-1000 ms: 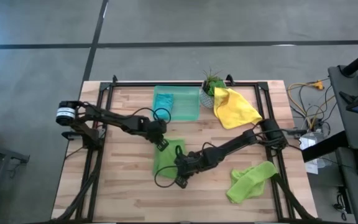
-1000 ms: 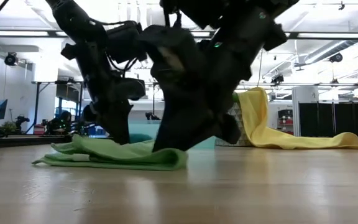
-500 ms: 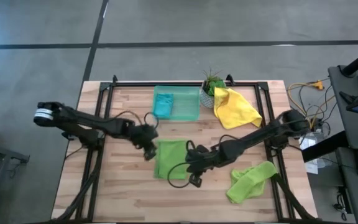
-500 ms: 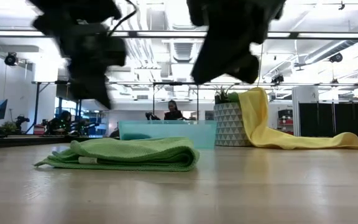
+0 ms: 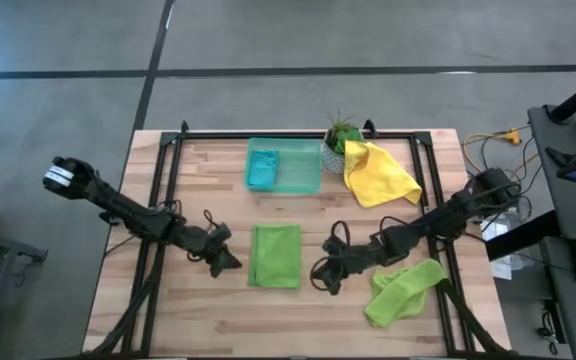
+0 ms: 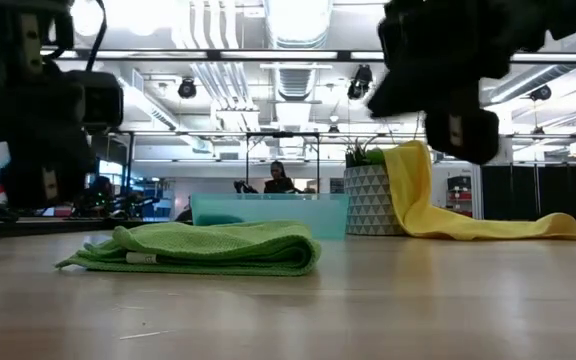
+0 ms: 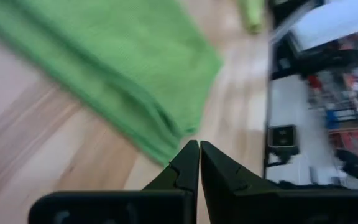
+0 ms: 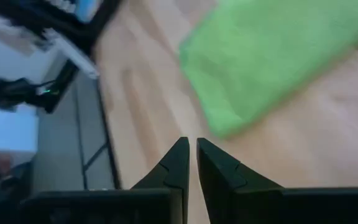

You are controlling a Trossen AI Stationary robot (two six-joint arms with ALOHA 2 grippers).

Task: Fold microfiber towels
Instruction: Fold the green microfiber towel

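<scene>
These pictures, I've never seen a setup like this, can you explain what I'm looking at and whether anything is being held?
Two dark robot arms work at a wooden table. One picture looks straight down, one looks level across the tabletop, and two come from cameras on the arms' wrists. A folded lime green towel lies mid-table, with the left pincer and right pincer on either side of it, both shut and holding nothing. A crumpled lime green towel lies near the right arm. At the far edge, a yellow towel drapes against a potted plant, and a translucent green tray holds a teal-blue towel.
</scene>
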